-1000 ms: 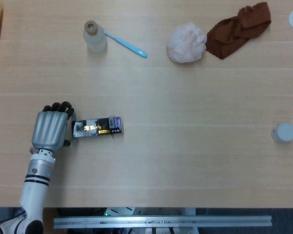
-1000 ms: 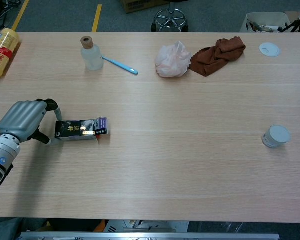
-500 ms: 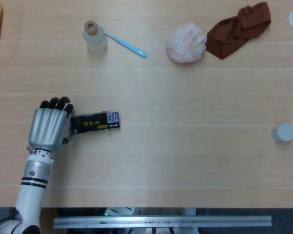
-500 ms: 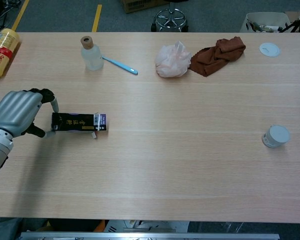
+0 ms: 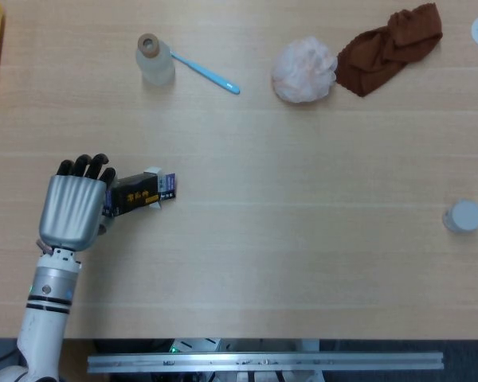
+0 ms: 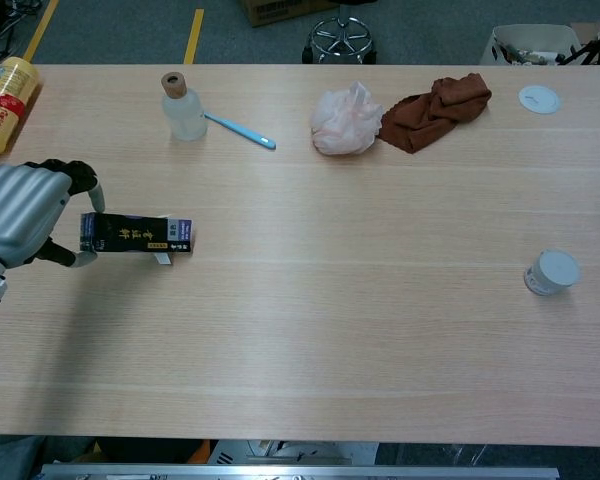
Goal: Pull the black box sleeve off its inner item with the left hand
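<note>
— Where does the black box sleeve lie from the left hand?

— Straight off its fingertips, at about 3 o'clock from the hand in the head view. Its near end sits pinched between the dark finger ends and the thumb, so the left hand is grasping the sleeve, not merely resting beside it. The chest view shows the same: left hand closed on the left end of the sleeve.

— And its long axis?

— Roughly 9 to 3 across the tabletop, tilted a touch so the far end points nearer 2 o'clock. The sleeve's own open end flaps stick out at that far end, purple and white.

— So the pull goes which way?

— My judgement: along the axis, toward 9 o'clock, away from the open flaps. Nothing pins the inner item, so it may simply ride along with the sleeve.

— Is the right hand any help?

— It is in neither view. The left is the only hand near, at the tabletop's left side, around 8 o'clock from centre.
</note>
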You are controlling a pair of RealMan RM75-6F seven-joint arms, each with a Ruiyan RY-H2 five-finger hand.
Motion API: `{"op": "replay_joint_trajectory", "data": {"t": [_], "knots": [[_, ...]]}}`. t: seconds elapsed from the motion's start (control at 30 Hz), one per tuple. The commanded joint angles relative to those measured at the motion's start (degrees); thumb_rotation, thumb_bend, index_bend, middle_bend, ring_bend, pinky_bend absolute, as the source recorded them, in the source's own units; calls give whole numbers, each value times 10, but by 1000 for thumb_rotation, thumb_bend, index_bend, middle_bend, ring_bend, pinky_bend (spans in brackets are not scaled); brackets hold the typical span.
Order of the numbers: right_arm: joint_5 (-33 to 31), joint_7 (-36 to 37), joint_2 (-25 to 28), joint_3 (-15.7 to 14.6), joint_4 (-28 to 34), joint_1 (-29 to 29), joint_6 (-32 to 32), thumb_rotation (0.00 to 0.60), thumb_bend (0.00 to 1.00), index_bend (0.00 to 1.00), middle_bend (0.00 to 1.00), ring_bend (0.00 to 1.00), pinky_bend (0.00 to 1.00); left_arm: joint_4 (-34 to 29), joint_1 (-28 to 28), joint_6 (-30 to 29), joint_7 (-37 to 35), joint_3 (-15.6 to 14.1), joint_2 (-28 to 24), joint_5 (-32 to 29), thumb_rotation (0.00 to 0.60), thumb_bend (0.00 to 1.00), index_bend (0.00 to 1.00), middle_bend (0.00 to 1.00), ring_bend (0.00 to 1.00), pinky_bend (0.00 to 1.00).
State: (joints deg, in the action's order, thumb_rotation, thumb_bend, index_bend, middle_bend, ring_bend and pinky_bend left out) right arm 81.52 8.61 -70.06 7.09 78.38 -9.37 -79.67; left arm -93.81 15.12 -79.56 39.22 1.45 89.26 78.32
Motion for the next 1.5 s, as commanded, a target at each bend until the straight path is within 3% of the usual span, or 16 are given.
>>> {"op": "replay_joint_trajectory", "data": {"t": [0.03, 0.7, 1.5], "knots": [[0, 0, 0, 0, 0, 0, 0, 600, 240, 468, 379, 245, 292, -6, -1, -5, 8, -1, -4, 6, 600, 105, 571, 284, 262, 337], [-1, -4, -1, 0, 2, -1, 0, 600, 240, 468, 379, 245, 292, -76, 10, -11, 130, 0, -37, 26, 600, 105, 571, 282, 262, 337], [2, -9, 0, 0, 7, -2, -1, 600, 241, 468, 379, 245, 292, -120, 6, -46, 176, 11, -69, 60, 600, 105, 571, 279, 262, 337]]}}
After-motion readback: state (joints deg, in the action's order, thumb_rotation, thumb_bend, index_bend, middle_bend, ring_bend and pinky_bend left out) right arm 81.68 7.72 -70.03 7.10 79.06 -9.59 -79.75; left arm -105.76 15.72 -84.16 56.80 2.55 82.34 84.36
